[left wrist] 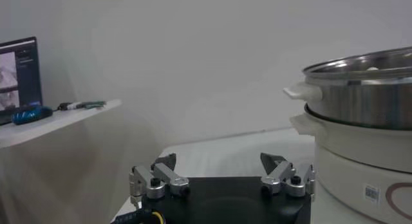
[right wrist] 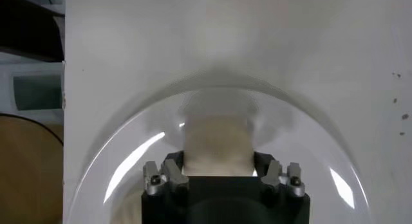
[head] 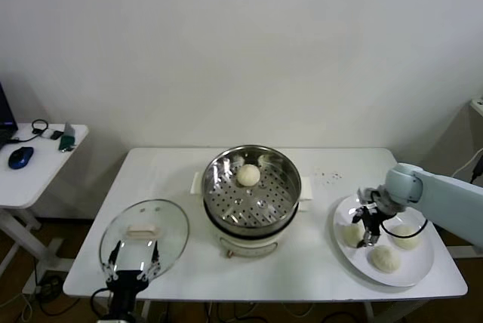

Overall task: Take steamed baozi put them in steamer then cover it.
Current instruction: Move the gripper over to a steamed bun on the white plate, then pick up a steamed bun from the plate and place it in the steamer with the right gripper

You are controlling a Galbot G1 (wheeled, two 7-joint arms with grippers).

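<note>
**Baozi gripped on the plate by the right pincer**

Baozi (head: 353,234) at the left side of the white plate (head: 423,270) is clamped by the right pincer (head: 369,234), whose fingers (right wrist: 168,174) are closed against its sides. Two more buns are seen on the same plate, and one bun (head: 248,175) is lying inside the steamer (head: 250,187) in the middle of the counter (head: 173,172). The left pincer (head: 130,263) is held wide open at the front edge, near the cover (head: 143,236), which is lying flat on the counter.
</note>
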